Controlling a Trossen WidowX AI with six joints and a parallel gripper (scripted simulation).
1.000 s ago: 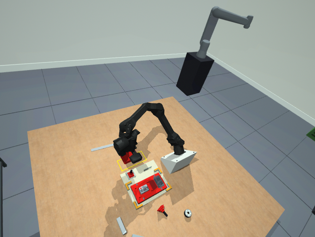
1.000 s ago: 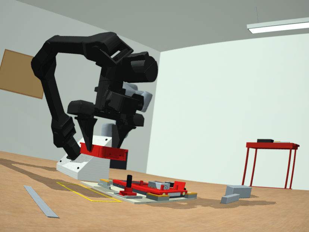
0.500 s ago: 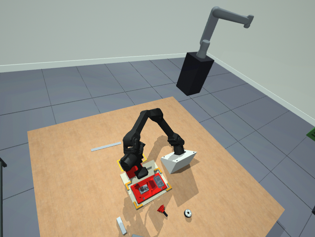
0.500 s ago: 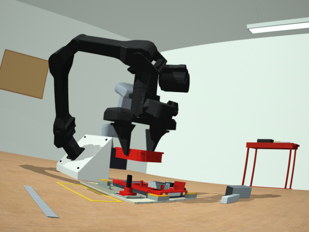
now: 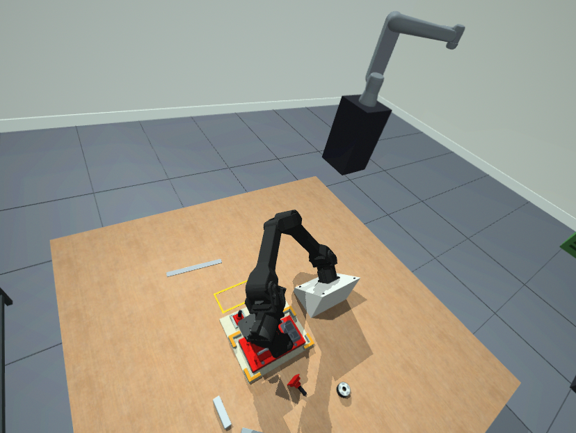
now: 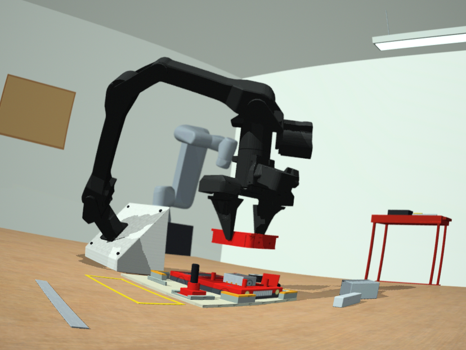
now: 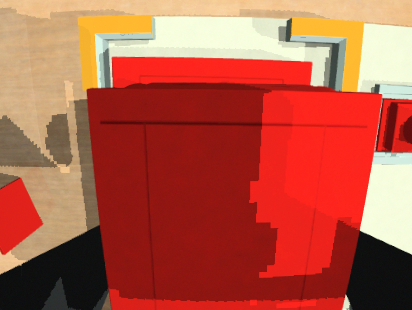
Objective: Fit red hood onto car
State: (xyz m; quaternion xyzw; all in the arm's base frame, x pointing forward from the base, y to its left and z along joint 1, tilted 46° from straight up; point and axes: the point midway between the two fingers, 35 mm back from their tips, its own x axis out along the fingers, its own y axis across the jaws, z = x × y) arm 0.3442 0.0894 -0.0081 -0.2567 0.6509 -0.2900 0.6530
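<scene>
My gripper is shut on the red hood, one finger on each side. The hood hangs roof up, roughly level, with a clear gap above the chassis. The chassis sits in the cream jig between orange-topped corner blocks. In the exterior view the grey engine block and a red peg show on the deck. The arm hides the hood, or most of it, in the top view. The hood's corner holes are not visible, and it hides the pegs in the wrist view.
A black post on a red base stands upright on the jig's edge. A red part with a black stem and a wheel lie nearby. A flat grey bar and a grey block lie farther off.
</scene>
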